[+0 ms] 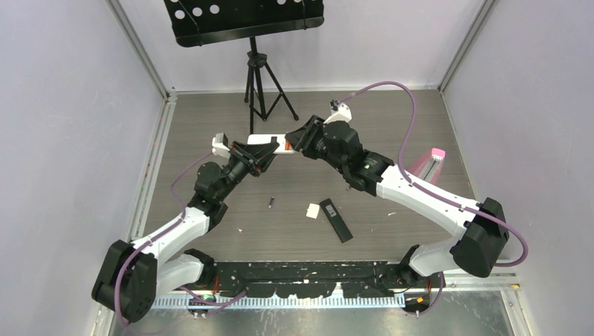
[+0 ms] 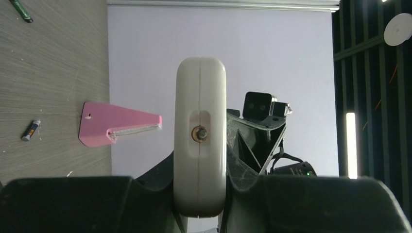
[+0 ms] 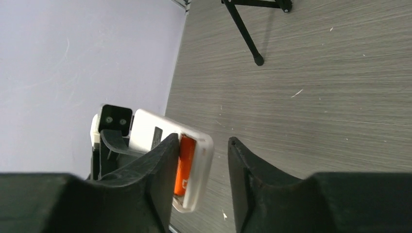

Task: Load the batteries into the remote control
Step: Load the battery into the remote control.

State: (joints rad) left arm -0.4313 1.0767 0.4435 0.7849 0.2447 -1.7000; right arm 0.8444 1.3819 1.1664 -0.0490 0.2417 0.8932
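My left gripper [image 1: 246,155] is shut on a white remote control [image 1: 268,143] and holds it above the table; the left wrist view shows the remote end-on [image 2: 200,136] between the fingers. An orange battery [image 3: 183,165] lies in the remote's open compartment [image 3: 197,160]. My right gripper [image 3: 203,141] is open, its jaws on either side of the remote's battery end, the left finger [image 3: 160,165] against the orange battery. A dark battery [image 1: 271,204] lies on the table, also in the left wrist view [image 2: 30,130]. A green battery [image 2: 22,10] lies further off.
A white battery cover [image 1: 312,211] and a black remote [image 1: 336,220] lie in the middle of the table. A pink wedge-shaped object [image 1: 431,164] sits at the right. A black tripod stand [image 1: 260,77] is at the back.
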